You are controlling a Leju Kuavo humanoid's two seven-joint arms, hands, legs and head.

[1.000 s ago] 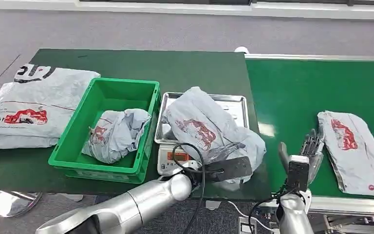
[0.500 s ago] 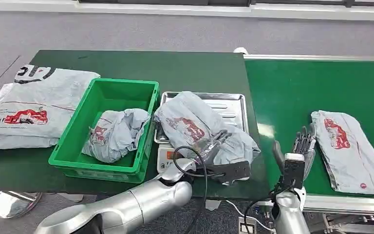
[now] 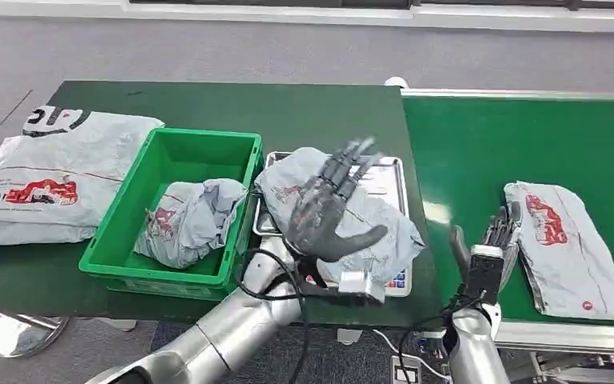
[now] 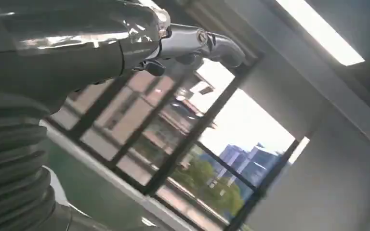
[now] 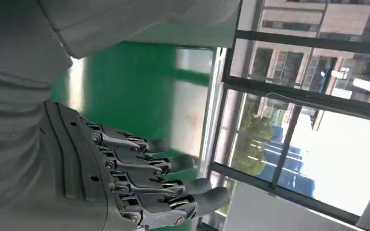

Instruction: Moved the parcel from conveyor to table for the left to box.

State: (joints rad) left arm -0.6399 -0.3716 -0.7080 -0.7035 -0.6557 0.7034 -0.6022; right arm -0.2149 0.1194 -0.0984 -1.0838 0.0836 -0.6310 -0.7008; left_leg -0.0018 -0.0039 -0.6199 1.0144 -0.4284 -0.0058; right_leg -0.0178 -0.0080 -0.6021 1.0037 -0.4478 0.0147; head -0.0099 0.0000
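On the dark green counter [image 3: 208, 104], beside the green conveyor [image 3: 480, 152], a crumpled grey parcel [image 3: 368, 232] is seen lying on the metal tray of a scale [image 3: 390, 180]. The left robot hand [image 3: 324, 210] is raised above this parcel with its palm turned away and its fingers spread apart; nothing is held in it. In the left wrist view, the left robot hand's grey thumb [image 4: 212, 43] is shown against a window and ceiling.

A green bin [image 3: 168, 216] is placed just beside the scale, and a 2nd crumpled parcel [image 3: 188, 220] is contained in it. A large flat grey mailer [image 3: 48, 176] is laid at the far left of the counter.

On the conveyor, a flat grey parcel with red print [image 3: 564, 244] is found. The right robot hand [image 3: 492, 244] is held upright just beside this parcel's near edge, fingers extended and slightly apart, with nothing gripped. In the right wrist view, its fingers [image 5: 139, 178] are seen stretched out over the green belt, with grey parcel material [image 5: 125, 24] close by.
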